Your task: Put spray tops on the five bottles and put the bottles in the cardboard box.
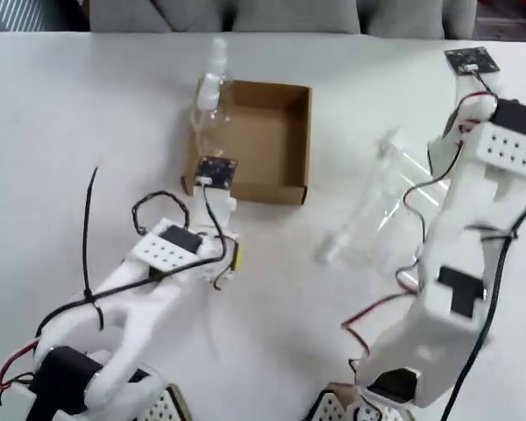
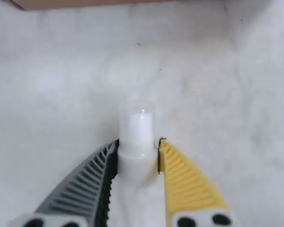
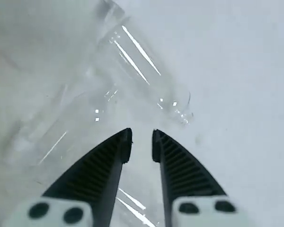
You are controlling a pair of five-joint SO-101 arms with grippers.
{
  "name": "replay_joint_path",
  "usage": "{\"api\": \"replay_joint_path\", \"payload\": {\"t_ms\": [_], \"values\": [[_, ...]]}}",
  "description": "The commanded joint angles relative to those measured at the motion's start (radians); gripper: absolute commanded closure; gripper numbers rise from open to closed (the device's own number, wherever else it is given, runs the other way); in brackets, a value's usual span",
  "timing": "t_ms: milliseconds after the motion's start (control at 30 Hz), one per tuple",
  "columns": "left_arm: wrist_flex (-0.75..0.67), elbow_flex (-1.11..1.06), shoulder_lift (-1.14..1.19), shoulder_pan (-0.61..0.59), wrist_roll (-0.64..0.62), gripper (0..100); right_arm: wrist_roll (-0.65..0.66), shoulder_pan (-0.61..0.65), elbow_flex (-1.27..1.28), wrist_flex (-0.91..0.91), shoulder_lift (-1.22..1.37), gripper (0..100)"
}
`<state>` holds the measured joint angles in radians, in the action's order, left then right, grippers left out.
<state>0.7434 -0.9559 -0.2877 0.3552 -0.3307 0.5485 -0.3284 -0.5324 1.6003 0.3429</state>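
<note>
Left wrist view shows the left gripper (image 2: 137,147) pinching a white spray top (image 2: 137,130) between its dark finger and its yellow finger, both pressed against the cylinder's sides. White table fills the space behind it, and a strip of the cardboard box (image 2: 85,3) runs along the top edge of the frame.

From the high view, the left arm rises from the lower left corner and ends just below the box's lower left corner. The open box (image 1: 267,189) sits at upper centre of the table (image 1: 70,105). A clear bottle with a spray top fitted (image 1: 210,101) stands at the box's left wall near its upper left corner. Whether it is inside the wall or just outside it cannot be told.

Right of the box, in the middle right of the frame, clear bottles (image 1: 373,202) lie on their sides close together on the table. The right arm stands along the right edge of the frame beside them.

In the right wrist view, the right gripper (image 3: 141,142) has its two dark fingers a narrow gap apart with nothing between them. The clear bottles (image 3: 132,61) lie on the table just beyond its tips.
</note>
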Motion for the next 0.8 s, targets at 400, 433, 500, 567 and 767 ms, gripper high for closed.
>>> {"api": "replay_joint_path", "payload": {"t_ms": [400, 433, 500, 567, 767], "values": [[-0.021, 0.006, -0.045, -0.007, 0.012, 98, 0.350, 0.004, -0.605, 0.041, 0.610, 79.7], [-0.021, 0.006, -0.045, -0.007, 0.012, 98, 0.350, 0.005, -0.647, 0.039, 0.648, 79.7], [-0.021, 0.006, -0.045, -0.007, 0.012, 98, 0.350, 0.008, -0.729, 0.039, 0.725, 79.7], [-0.021, 0.006, -0.045, -0.007, 0.012, 98, 0.351, 0.016, -0.809, 0.042, 0.799, 79.7], [-0.021, 0.006, -0.045, -0.007, 0.012, 98, 0.477, 0.028, -0.965, 0.114, 0.957, 80.0]]}}
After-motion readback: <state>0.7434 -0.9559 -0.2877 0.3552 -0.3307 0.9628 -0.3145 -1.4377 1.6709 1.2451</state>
